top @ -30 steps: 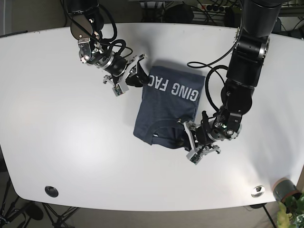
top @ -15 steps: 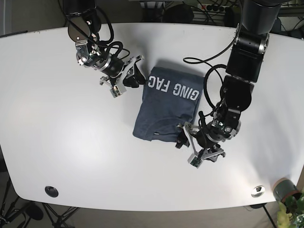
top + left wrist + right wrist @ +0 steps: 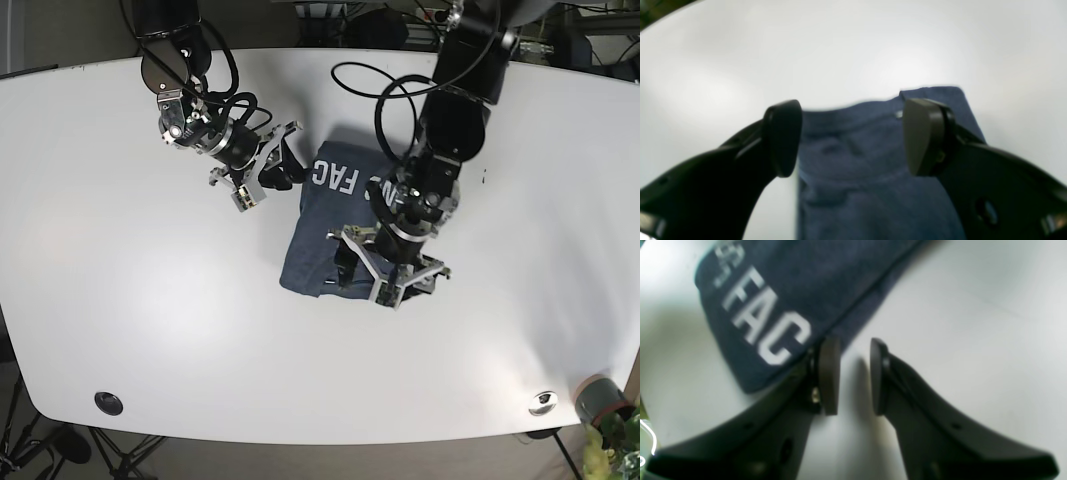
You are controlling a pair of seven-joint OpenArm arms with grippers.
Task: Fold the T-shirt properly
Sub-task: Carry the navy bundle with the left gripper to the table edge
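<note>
The navy T-shirt (image 3: 320, 225) lies folded into a rectangle at the middle of the white table, with white letters "FAC" along its far edge. My left gripper (image 3: 358, 280) hovers over the shirt's near edge. In the left wrist view it (image 3: 853, 136) is wide open and empty, with the shirt (image 3: 867, 173) below and between the fingers. My right gripper (image 3: 280, 172) sits just left of the shirt's far left corner. In the right wrist view it (image 3: 853, 373) is only narrowly open, holding nothing, over bare table beside the lettered fold (image 3: 790, 280).
The white table (image 3: 130, 280) spreads wide around the shirt. A black round fitting (image 3: 108, 403) sits near the front left edge. A silver one (image 3: 543, 402) and a plant pot (image 3: 600, 400) are at the front right corner. Cables hang behind the arms.
My left arm has swung in from the right, and its gripper now sits over the shirt's near edge. My right gripper has backed slightly away from the shirt's far left corner.
</note>
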